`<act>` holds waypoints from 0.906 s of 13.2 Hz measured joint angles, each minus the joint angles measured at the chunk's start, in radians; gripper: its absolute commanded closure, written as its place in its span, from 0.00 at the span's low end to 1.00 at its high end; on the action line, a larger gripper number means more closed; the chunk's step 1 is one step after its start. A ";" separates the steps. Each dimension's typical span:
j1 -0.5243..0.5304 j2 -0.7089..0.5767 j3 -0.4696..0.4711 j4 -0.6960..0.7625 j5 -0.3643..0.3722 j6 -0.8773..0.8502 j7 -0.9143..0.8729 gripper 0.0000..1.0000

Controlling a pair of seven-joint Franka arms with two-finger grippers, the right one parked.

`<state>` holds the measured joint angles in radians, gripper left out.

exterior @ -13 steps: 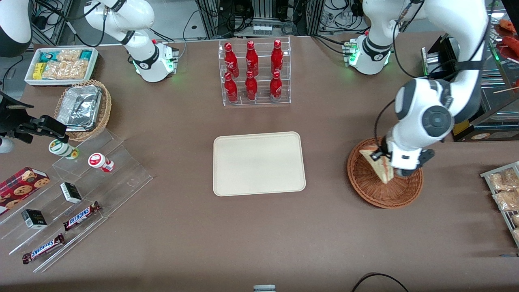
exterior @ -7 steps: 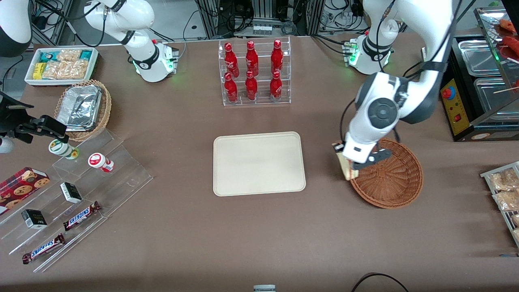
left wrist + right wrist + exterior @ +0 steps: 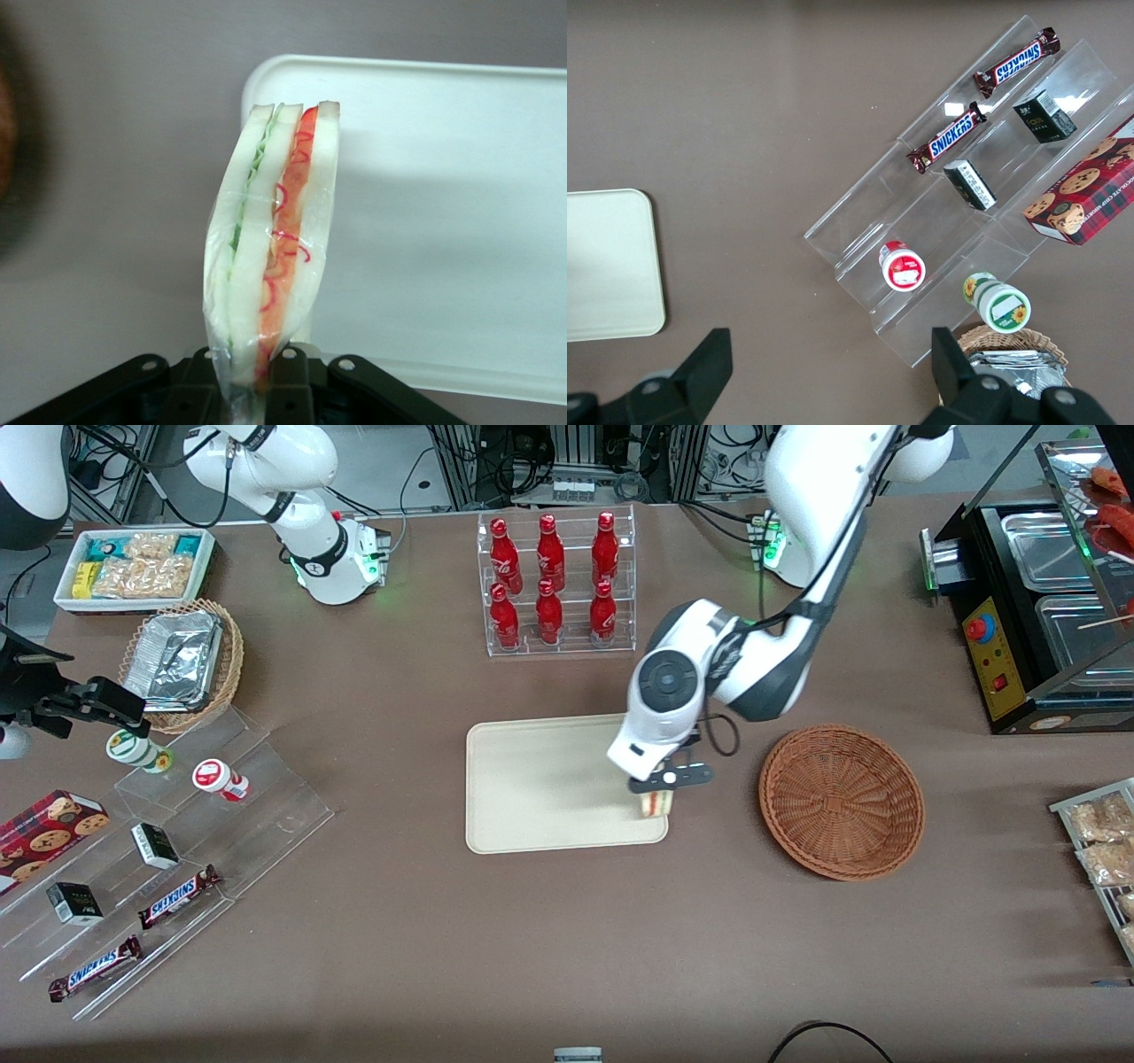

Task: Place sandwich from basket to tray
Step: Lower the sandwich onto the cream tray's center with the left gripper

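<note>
Gripper (image 3: 659, 790) is gripping the sandwich (image 3: 656, 803) above the tray (image 3: 549, 779) corner.
Sandwich is hanging edge-up between the clamped fingers (image 3: 285, 365); basket (image 3: 842, 802) is sitting apart from the gripper, toward the working arm's end.

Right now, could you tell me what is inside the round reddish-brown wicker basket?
Nothing shows inside the basket, only its weave. The gripper holds the triangular sandwich over the cream tray corner.
</note>
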<state>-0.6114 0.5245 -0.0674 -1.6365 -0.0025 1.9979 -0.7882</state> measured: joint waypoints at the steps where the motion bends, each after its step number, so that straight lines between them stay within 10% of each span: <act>1: -0.017 0.026 0.000 0.023 -0.002 0.003 -0.010 1.00; 12: -0.128 0.244 0.000 0.258 -0.045 0.079 -0.140 1.00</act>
<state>-0.7398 0.7681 -0.0673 -1.3785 -0.0479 2.0765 -0.9279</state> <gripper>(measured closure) 0.850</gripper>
